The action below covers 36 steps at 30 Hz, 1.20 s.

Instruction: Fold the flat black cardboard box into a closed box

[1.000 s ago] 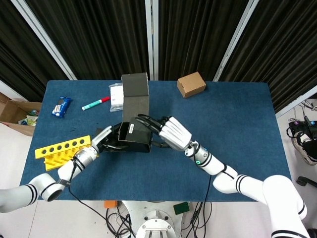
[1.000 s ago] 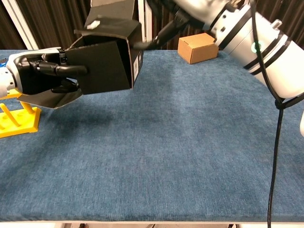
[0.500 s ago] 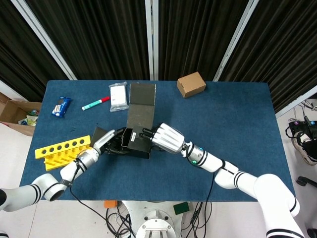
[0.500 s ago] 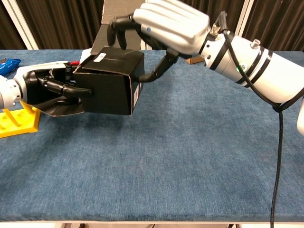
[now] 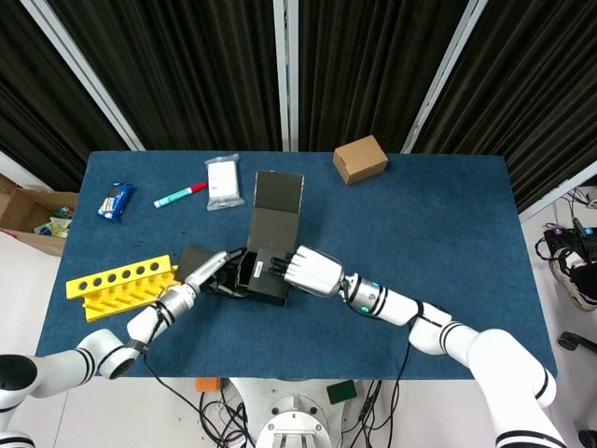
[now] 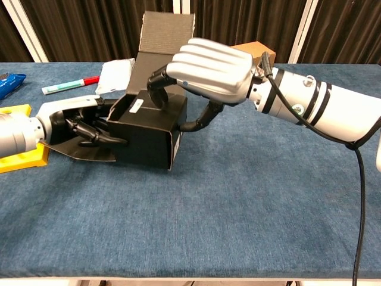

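Blue table (image 5: 448,215), dark curtains behind, black cardboard box (image 6: 149,128) held just above its front middle, lid flap up. Left of box: left hand (image 6: 74,122), fingers closed on its side flap. Right of box: right hand (image 6: 208,71), fingers curled over the top edge, gripping.

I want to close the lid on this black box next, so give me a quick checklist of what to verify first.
1. Box resting on the table: not ok, still being lowered.
2. Lid flap standing open behind the box: ok.
3. Left hand steadying the box's left side: ok.
4. Right hand out of the lid's path: not ok, its fingers curl over the top rim.
5. Left side flap tucked in: not ok, it sticks out to the left.
6. Inside of the box clear: cannot tell.
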Motion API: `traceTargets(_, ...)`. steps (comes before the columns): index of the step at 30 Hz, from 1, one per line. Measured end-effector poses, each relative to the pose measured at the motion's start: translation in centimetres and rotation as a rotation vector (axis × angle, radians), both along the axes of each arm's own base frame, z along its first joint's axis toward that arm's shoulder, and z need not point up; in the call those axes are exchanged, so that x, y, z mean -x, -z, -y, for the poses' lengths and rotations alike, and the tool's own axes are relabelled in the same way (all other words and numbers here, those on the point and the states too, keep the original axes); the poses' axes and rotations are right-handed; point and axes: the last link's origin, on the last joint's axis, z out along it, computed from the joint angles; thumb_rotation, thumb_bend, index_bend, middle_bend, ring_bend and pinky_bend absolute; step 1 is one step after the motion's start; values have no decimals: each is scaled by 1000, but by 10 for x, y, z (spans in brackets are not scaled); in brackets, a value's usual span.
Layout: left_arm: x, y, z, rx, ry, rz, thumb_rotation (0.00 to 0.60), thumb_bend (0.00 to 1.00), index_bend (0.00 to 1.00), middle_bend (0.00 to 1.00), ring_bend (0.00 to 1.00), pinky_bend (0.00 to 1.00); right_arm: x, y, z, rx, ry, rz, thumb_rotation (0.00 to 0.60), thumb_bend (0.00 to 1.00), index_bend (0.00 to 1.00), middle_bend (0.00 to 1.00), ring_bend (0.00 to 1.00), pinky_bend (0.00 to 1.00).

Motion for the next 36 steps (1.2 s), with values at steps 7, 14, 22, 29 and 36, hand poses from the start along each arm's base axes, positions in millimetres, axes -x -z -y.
traceTargets(7, 3, 10, 0, -26, 43, -96, 597, 135, 187, 215, 627, 943, 6, 4, -2, -8, -2, -16, 600, 185, 524, 489, 738, 928)
traceTargets(14, 4, 10, 1, -22, 32, -118, 544, 135, 140, 183, 625, 942, 9, 7, -2, -12, 3, -28, 600, 182, 509, 480, 738, 928)
traceTargets(22, 2, 10, 2, -17, 34, -115, 490, 135, 123, 171, 624, 942, 9, 13, -3, -21, 10, -57, 600, 178, 469, 446, 737, 928)
traceTargets(29, 0, 11, 3, -16, 45, -116, 484, 135, 123, 171, 624, 942, 7, 18, -7, -40, 15, -77, 600, 178, 455, 437, 737, 928)
traceTargets(36, 0, 11, 5, -21, 70, -130, 469, 135, 101, 150, 623, 941, 6, 17, -4, -45, 36, -64, 600, 176, 442, 430, 736, 928)
